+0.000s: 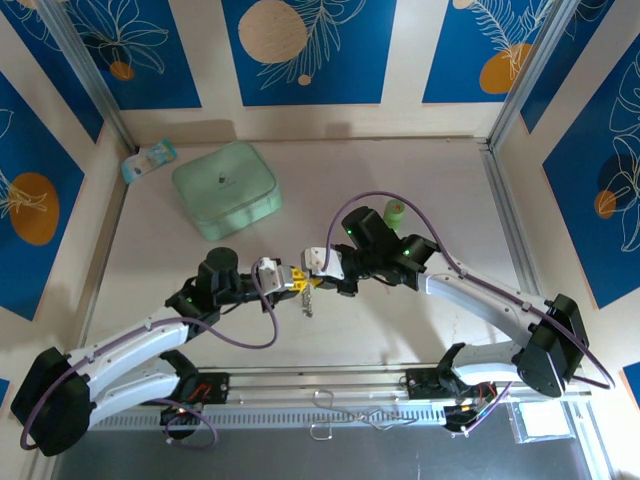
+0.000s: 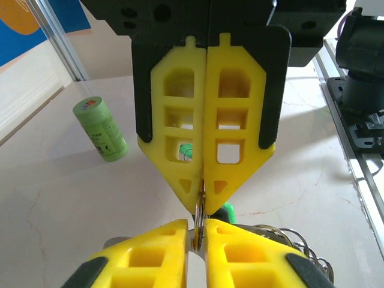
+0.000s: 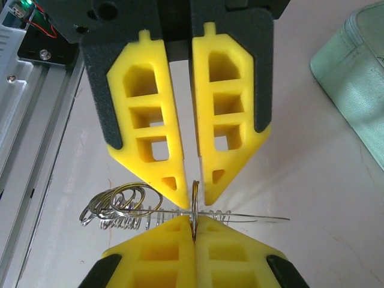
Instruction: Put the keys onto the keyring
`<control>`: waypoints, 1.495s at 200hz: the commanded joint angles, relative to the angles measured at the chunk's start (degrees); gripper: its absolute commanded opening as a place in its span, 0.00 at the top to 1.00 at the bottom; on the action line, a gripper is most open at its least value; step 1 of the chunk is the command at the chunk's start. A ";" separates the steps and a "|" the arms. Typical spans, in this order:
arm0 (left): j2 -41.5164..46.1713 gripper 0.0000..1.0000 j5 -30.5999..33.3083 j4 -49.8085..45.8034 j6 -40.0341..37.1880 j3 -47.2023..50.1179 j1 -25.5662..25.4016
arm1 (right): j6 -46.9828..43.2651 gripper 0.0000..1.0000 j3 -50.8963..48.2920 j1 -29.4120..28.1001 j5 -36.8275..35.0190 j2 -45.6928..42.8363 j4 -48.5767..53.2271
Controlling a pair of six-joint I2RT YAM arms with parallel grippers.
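Both grippers meet tip to tip above the table's middle. My right gripper (image 3: 194,221) is shut on a thin metal ring of the keyring (image 3: 194,204), which stands edge-on. The left gripper (image 3: 193,195) faces it with its fingers slightly apart, the ring standing in the gap. A bunch of silvery rings and a coil (image 3: 120,201) hangs to one side. In the left wrist view my left gripper (image 2: 197,225) straddles the ring below the shut right gripper (image 2: 202,204). One key's green head (image 2: 227,211) peeks out behind the tips. From above, the left gripper (image 1: 297,282) and right gripper (image 1: 316,282) touch, with chain dangling beneath (image 1: 307,305).
A mint-green square box (image 1: 227,188) lies at the back left, with a small packet (image 1: 148,160) beyond it. An upright green cylinder (image 1: 396,212) stands behind the right arm. A metal rail (image 1: 330,380) runs along the near edge.
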State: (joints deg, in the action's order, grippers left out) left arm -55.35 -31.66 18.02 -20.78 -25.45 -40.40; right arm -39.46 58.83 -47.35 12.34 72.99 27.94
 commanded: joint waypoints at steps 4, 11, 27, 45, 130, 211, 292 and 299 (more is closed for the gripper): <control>-1.16 0.96 -2.45 1.49 0.11 -1.85 -0.38 | -0.31 1.00 1.65 -0.80 2.66 0.01 -0.91; -1.41 1.00 -2.61 1.72 0.12 -1.94 -0.38 | 0.18 1.00 1.43 -0.79 3.01 -0.04 -1.61; -1.62 1.00 -2.36 2.98 0.53 -1.59 -0.38 | 3.26 0.91 -0.30 0.47 5.51 -1.28 -4.73; -1.43 1.00 -1.21 7.42 2.49 0.06 -0.38 | 9.06 0.65 -5.26 4.55 11.18 -4.61 -10.46; -5.64 1.00 -2.55 27.92 9.56 7.72 -0.38 | 18.80 0.58 -14.62 7.58 14.74 -8.89 -17.89; -5.05 1.00 -3.52 26.63 9.02 7.35 -0.39 | 19.41 0.89 -13.16 5.86 9.72 -6.98 -17.88; -5.27 1.00 -6.61 29.49 10.51 7.35 -0.46 | 21.61 1.00 -13.59 7.75 7.61 -4.98 -16.93; -5.37 1.00 -6.75 29.85 10.55 7.35 -0.44 | 21.77 1.00 -13.53 7.88 8.01 -4.48 -16.62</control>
State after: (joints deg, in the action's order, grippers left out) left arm -61.17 -34.20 42.11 -11.60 -17.50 -40.40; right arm -19.38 44.25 -40.49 21.76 66.57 10.31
